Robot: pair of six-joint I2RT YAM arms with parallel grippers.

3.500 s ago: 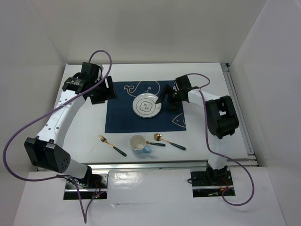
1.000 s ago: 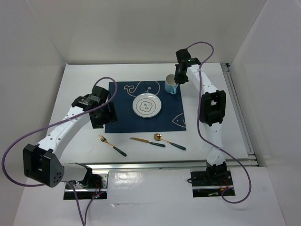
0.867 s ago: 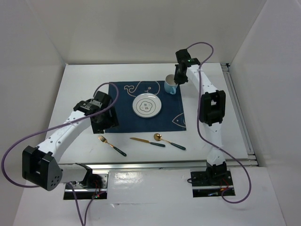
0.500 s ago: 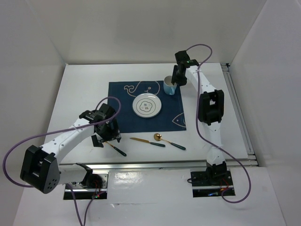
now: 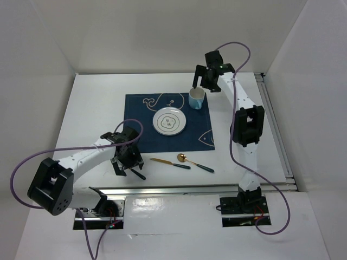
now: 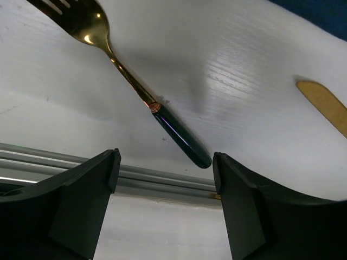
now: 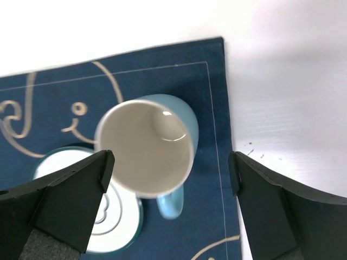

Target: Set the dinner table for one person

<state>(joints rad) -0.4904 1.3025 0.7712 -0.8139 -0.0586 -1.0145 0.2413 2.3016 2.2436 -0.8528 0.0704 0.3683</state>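
White bench (image 5: 92, 97) spans the enclosure and carries everything. Left end effector (image 6: 164, 162) released, jaws wide, over fork (image 6: 142, 96) near the front rail. Knife (image 5: 162, 162) and spoon (image 5: 195, 163) lie alongside. Navy placemat (image 5: 141, 114): plate (image 5: 169, 121) at centre, mug (image 7: 146, 146) in far-right corner. Right end effector (image 7: 169, 165) released, above the mug.

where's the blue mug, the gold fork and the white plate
light blue ceramic mug (image 7: 145, 151): right wrist view, cream inside wall
gold fork with dark green handle (image 6: 177, 134): left wrist view, green handle
round white plate (image 5: 169, 121): top view, centre
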